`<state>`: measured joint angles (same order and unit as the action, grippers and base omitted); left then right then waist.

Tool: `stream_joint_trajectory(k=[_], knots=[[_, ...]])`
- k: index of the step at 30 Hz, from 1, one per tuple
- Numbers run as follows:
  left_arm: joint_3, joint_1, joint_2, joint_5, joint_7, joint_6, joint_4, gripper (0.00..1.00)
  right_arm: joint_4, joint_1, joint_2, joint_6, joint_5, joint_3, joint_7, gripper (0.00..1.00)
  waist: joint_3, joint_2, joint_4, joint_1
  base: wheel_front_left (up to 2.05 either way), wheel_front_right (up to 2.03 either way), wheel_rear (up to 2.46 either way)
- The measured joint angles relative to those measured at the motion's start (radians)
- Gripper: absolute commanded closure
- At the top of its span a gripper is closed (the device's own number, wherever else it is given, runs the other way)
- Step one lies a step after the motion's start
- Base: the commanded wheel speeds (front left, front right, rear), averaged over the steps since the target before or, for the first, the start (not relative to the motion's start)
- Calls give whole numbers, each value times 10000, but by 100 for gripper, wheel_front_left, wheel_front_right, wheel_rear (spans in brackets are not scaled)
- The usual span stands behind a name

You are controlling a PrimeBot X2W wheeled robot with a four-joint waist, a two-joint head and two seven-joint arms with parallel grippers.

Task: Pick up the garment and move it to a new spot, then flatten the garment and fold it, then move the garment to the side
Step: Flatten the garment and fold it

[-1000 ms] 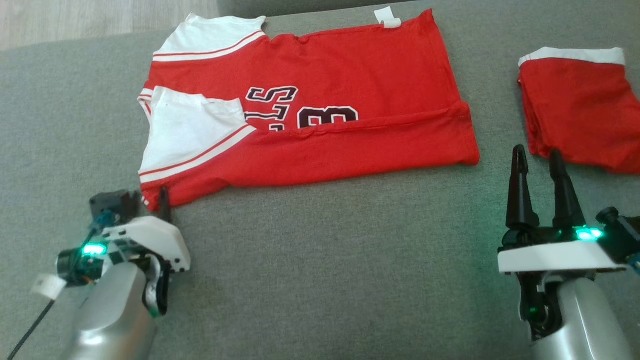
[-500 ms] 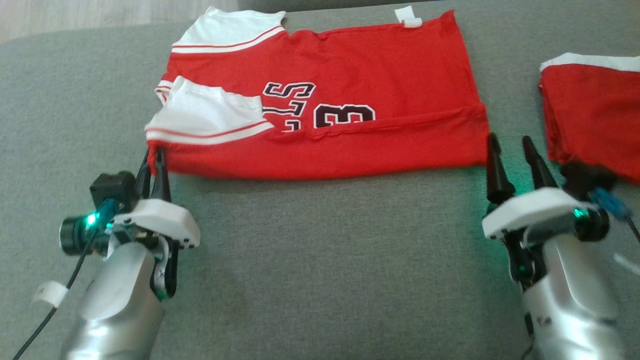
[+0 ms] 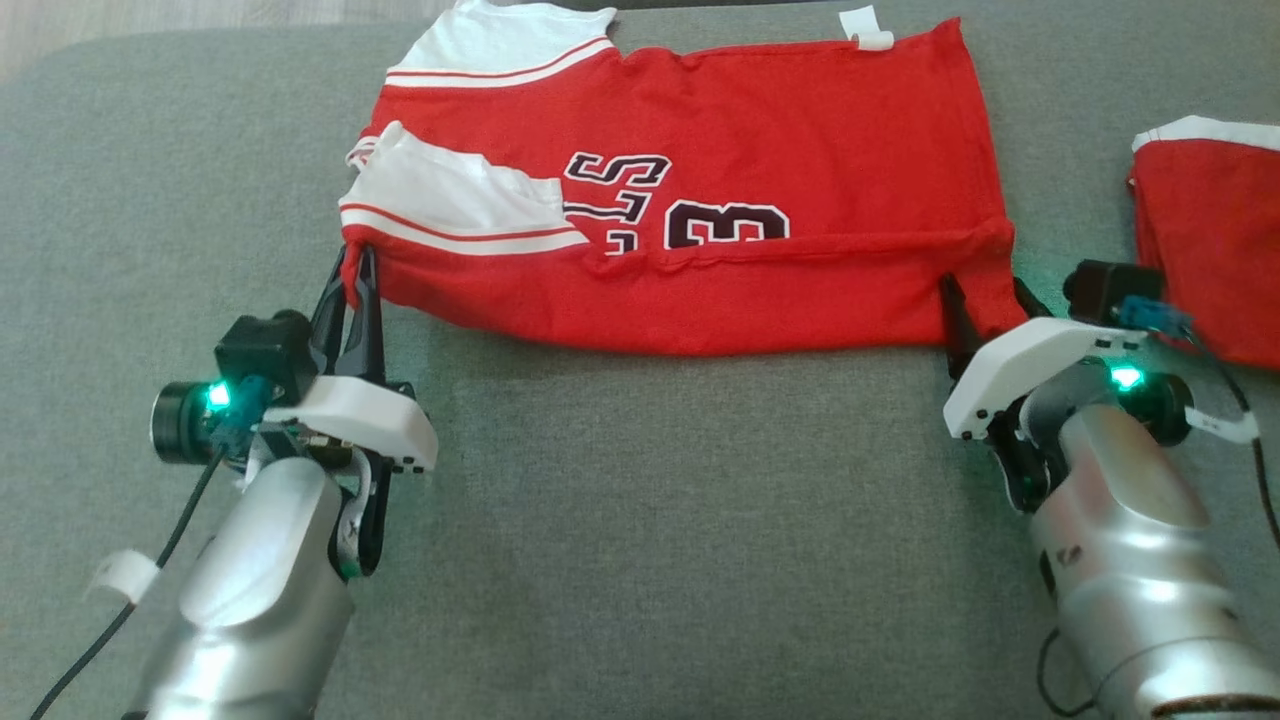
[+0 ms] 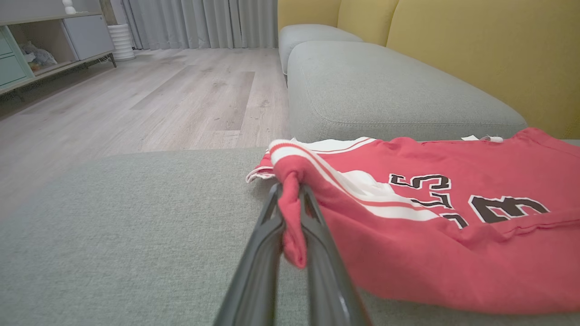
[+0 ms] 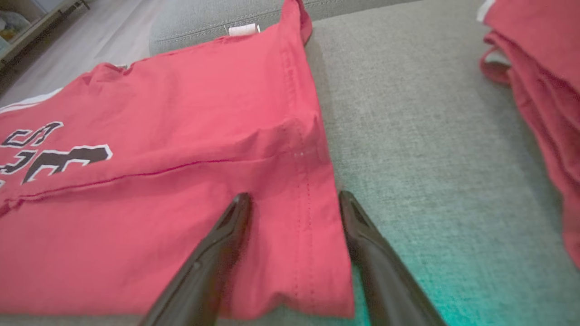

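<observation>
On the grey cushion (image 3: 640,520), the red jersey (image 3: 800,140) is lying spread out in front of the robot. Its near edge is folded over, so the fold is covering the lower part of the dark lettering (image 3: 725,222). One white sleeve (image 3: 450,195) with red stripes is lying on top at the robot's left end of the jersey. A small white tag (image 3: 868,30) is sticking out at the far edge.

The left gripper (image 3: 358,262) is clamping the near left corner of the jersey. From the left wrist, a pinch of red cloth is bunching up between the two dark fingers (image 4: 267,226) and hanging out below their tips.

The right gripper (image 3: 985,300) is standing wide apart over the near right corner, grasping nothing. One finger is resting over the red cloth and the other is sitting just beside the stitched hem, above the bare cushion, so the hem is running between them.

A second red garment (image 3: 1210,250) with a white band is lying folded well apart to the robot's right. Beyond the jersey, the left wrist view is showing a wooden floor (image 4: 158,99) and a yellow backrest (image 4: 476,59).
</observation>
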<state>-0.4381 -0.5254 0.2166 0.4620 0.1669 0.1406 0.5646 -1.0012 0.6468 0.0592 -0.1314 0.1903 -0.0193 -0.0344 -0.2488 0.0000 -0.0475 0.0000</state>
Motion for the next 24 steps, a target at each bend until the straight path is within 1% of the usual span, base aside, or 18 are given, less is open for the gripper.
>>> stream_joint_trajectory(k=[1,2,3,5,9,16,19,24], knots=[[-21,8,2,0,-2,2,-21,100,-178,95,15,0,-104,29,0,20,2,0,-17,0,0,0,0],[-36,13,4,0,-33,6,-31,100,-332,172,42,0,-247,58,0,88,11,0,-34,0,0,0,0],[-54,19,6,0,-88,19,-33,100,-458,244,61,0,-382,88,-2,100,30,0,-48,1,0,0,0],[-73,66,21,2,-92,69,-25,100,-656,328,67,0,-583,119,-35,100,99,0,-61,0,0,0,0],[-123,458,153,6,-265,102,182,100,-1018,309,23,0,-1078,-71,-531,100,406,0,-3,0,0,0,0],[-313,1167,282,21,-543,98,314,100,-1066,-316,-6,0,-1379,-382,-704,100,1144,0,90,0,0,0,0],[-456,1521,345,21,-709,100,282,100,-907,-634,-36,0,-1511,-608,-508,100,1517,0,104,-1,0,0,0],[-646,2186,512,63,-1099,104,13,100,-458,-1389,-48,0,-1590,-706,201,100,2095,0,79,-1,0,0,0]])
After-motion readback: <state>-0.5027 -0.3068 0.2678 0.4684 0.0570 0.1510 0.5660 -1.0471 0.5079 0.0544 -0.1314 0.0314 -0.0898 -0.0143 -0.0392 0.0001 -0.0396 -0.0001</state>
